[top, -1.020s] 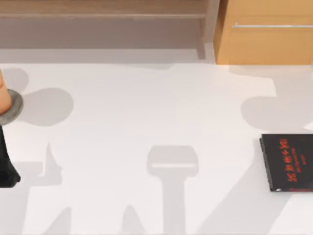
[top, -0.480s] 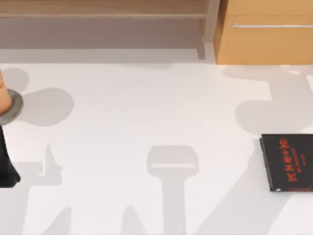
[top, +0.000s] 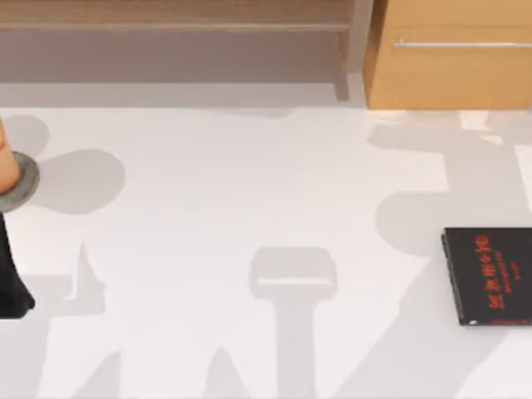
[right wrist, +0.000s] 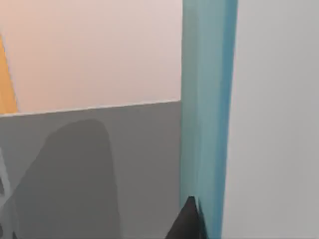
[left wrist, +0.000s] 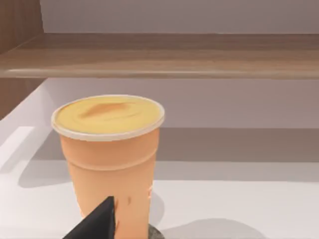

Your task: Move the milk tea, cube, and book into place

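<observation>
Currently the right end effector (right wrist: 192, 219) appears to grip the book (right wrist: 207, 99); slippage risks dropping it. Left end effector (left wrist: 97, 224) beside milk tea (left wrist: 109, 159): closure indeterminate.

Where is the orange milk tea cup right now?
The milk tea stands on a grey disc at the table's far left edge in the top view, in front of the wooden shelf.
</observation>
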Available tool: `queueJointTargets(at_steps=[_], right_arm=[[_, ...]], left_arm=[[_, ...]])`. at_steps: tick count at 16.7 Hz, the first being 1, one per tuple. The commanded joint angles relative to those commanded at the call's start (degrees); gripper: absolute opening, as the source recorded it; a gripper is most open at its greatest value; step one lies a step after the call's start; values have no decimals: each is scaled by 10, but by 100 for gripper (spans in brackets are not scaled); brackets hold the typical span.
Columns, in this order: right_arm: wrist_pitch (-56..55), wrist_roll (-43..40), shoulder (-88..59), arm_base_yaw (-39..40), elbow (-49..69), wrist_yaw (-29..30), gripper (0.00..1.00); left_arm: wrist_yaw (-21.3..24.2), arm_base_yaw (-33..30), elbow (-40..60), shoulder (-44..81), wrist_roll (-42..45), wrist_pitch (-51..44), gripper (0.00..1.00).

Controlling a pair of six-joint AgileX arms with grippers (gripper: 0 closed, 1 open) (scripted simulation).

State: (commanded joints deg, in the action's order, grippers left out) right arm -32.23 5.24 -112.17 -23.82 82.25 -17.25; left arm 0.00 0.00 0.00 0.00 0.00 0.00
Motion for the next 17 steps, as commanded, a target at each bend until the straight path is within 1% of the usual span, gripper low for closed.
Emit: queueJointTargets(at_steps=[3, 6, 8, 12, 15, 17], right_arm=[[-8, 99, 100, -1, -100, 76, 0], [-15, 235, 220, 14, -239, 162, 0], [-19, 335, 294, 40, -340, 215, 0], [-19, 555, 399, 131, -539, 291, 0], [-16, 720, 446, 225, -670, 320, 0], [-14, 811, 467, 288, -739, 328, 0]], left_arm=[[0, 0, 0, 0, 0, 0, 100], [0, 0, 0, 0, 0, 0, 100], [0, 0, 0, 0, 0, 0, 100], [0, 0, 0, 0, 0, 0, 100], [0, 0, 0, 0, 0, 0, 100], [0, 0, 0, 0, 0, 0, 100]])
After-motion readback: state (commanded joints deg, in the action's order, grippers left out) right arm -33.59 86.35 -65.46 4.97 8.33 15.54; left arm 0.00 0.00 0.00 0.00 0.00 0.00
